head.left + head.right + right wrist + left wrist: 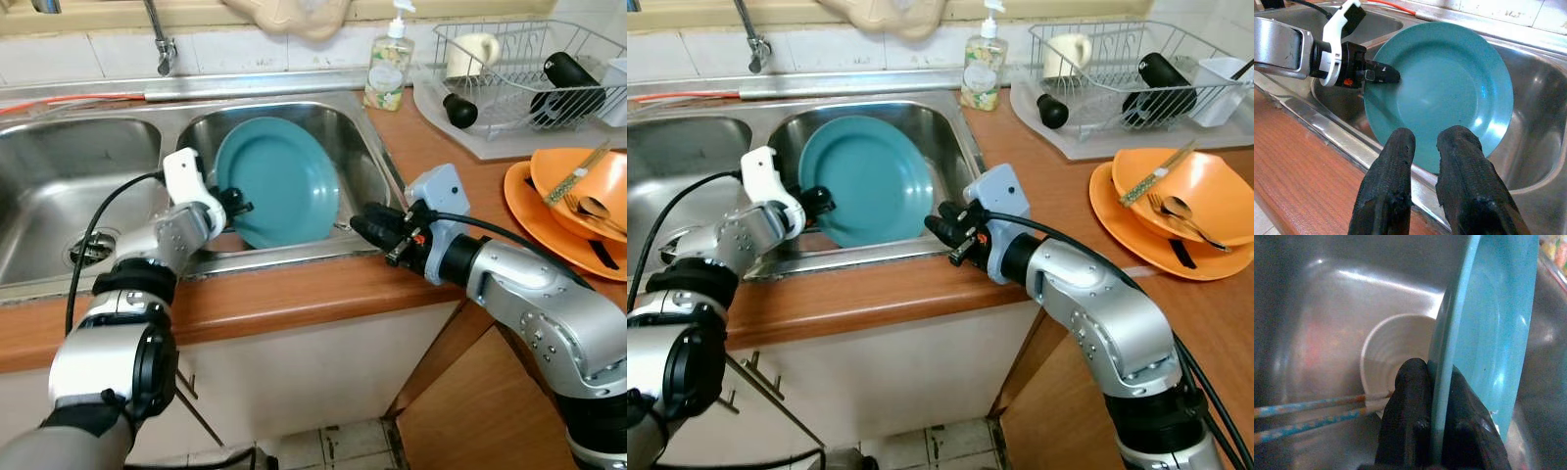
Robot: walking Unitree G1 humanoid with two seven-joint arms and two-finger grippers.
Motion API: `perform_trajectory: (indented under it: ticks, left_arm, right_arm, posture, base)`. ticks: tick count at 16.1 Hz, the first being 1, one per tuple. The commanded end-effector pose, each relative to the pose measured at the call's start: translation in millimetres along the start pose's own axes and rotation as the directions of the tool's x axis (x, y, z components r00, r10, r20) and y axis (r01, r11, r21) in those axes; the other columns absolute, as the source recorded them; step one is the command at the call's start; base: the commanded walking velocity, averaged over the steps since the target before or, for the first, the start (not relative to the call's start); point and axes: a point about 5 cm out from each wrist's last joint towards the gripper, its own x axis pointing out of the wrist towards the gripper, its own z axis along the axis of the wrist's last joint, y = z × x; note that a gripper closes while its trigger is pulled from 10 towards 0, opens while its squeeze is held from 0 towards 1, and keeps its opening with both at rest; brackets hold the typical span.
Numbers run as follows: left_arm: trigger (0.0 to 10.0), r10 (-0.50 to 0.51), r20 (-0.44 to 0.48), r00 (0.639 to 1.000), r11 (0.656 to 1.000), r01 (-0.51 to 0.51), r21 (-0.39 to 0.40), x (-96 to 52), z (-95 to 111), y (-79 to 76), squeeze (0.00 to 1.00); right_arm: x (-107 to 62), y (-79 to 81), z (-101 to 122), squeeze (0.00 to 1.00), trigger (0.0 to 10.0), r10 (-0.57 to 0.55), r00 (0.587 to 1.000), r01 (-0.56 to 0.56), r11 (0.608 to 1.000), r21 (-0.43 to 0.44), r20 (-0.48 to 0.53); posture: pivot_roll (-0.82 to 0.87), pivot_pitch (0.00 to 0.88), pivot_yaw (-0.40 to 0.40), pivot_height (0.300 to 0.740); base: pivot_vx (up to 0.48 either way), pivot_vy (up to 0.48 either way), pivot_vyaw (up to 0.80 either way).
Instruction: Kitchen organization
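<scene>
1. Left eye view: the left silver arm reaches forward over the wooden counter edge (pixel 294 294) into the right basin of the stainless steel double sink (pixel 367 157). The left gripper (pixel 235 204) has its black fingers clamped on the left rim of the round teal plate (pixel 284 181), which stands tilted on edge in that basin. The right arm bends in from the right, and the right gripper (pixel 364 230) hovers over the sink's front lip, just beside the plate's lower right edge; whether it touches cannot be told here.

2. Right eye view: on the counter to the right sit stacked orange dishes (pixel 1136 211) with a fork, spoon and chopsticks, cut off at the frame edge. Behind them is a wire dish rack (pixel 1117 69) and a clear soap pump bottle (pixel 982 69). The faucet is cut off at the top.

3. Left wrist view: the two fingers (pixel 1408 416) pinch the plate's thin rim between them. Behind the plate lies a white ribbed cup (pixel 1393 352) on its side, partly hidden, with two blue-patterned chopsticks (pixel 1308 416) reaching towards it; the picture is soft and dim.

4. Right wrist view: the right gripper's fingers (pixel 1386 191) stand slightly apart, holding nothing, above the sink lip in front of the plate's face. The plate's lower edge is hidden behind them.
</scene>
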Motion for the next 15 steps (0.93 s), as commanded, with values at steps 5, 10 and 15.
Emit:
perform_trajectory:
  ticks: [5, 10, 15]
  left_arm:
    - [10.0, 0.007, -0.033, 0.999, 0.997, -0.005, 0.071, 5.0, -4, -5.7, 0.47]
    - [10.0, 0.01, -0.049, 0.999, 0.995, -0.005, 0.099, 5.8, -10, -3.1, 0.9]
    - [10.0, 0.028, -0.025, 0.999, 0.987, -0.023, 0.161, 3.3, -7, 5.2, 1.0]
  right_arm:
    - [1.8, 1.4, 1, 0.0, 10.0, -0.004, 1.0, 0.004, 1.0, -0.024, -0.006]
    - [3.3, 0.5, 0, 0.0, 10.0, -0.019, 1.0, 0.019, 0.999, -0.028, -0.019]
    - [4.5, -1.4, -1, 0.0, 10.0, -0.038, 0.999, 0.038, 0.999, -0.031, -0.02]
  posture:
    - [-0.06, 0.0, 0.074, 0.74]
    - [-0.06, 0.0, 0.074, 0.74]
    - [-0.06, 0.0, 0.073, 0.74]
  base:
    - [0.0, 0.0, 0.0]
    - [0.0, 0.0, 0.0]
    - [0.0, 0.0, 0.0]
